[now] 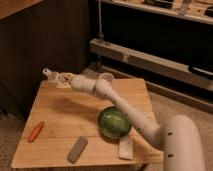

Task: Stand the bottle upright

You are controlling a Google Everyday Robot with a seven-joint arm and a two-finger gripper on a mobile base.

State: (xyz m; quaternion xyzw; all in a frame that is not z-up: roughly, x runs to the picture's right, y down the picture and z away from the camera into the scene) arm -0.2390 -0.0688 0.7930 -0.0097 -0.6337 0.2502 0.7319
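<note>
Shows whitish-yellow on gripper's fingers, cream on gripper (56,77) up-left of green bowl (114,122), orange on carrot piece (35,131), grey on bar (77,148) left of bowl.

You get 1 cam: up high, near right by the arm base (175,142), facing down over the wooden table (65,120), mid-range; gripper (59,79) at its far-left edge.
</note>
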